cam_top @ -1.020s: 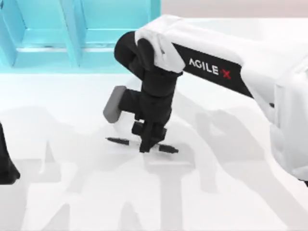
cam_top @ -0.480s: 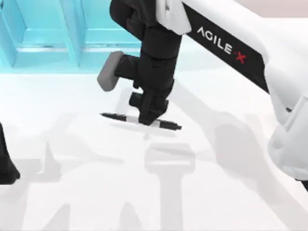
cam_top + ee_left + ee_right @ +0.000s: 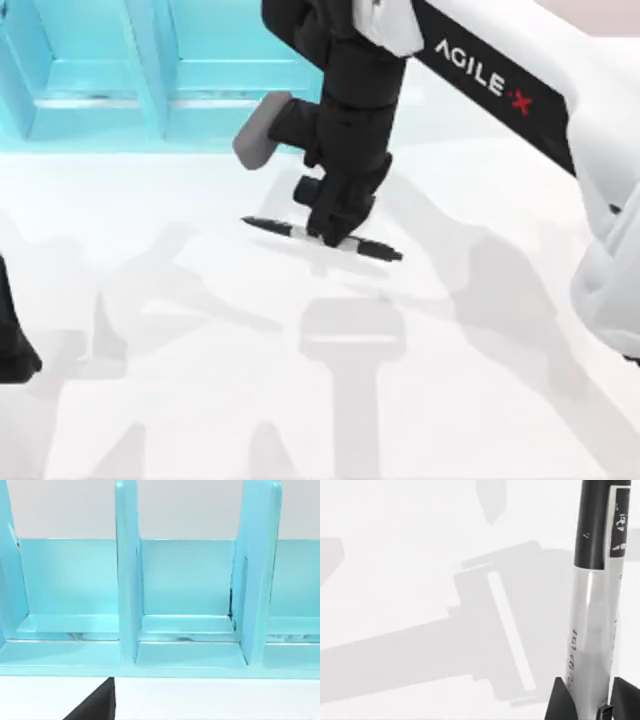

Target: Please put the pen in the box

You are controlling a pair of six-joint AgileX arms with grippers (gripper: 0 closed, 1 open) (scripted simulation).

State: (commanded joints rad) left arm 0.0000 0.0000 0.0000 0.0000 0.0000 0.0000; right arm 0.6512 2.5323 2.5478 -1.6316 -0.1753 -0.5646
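My right gripper (image 3: 331, 238) is shut on the pen (image 3: 375, 248), a slim black marker with a white-grey band round its middle, and holds it level above the white table near the middle. In the right wrist view the pen (image 3: 595, 595) runs between the two black fingertips (image 3: 559, 700), with the table far below. The turquoise box (image 3: 120, 90), with thick walls and dividers, stands at the back left; the left wrist view looks into the box's compartments (image 3: 185, 595). My left arm (image 3: 15, 345) is parked at the table's left edge.
The white table (image 3: 180, 400) lies open in front of and right of the box. The right arm's shadow falls on the table below the pen.
My right gripper has lifted the pen off the table and carried it higher, towards the back and then slightly to the right. The left arm has not moved.
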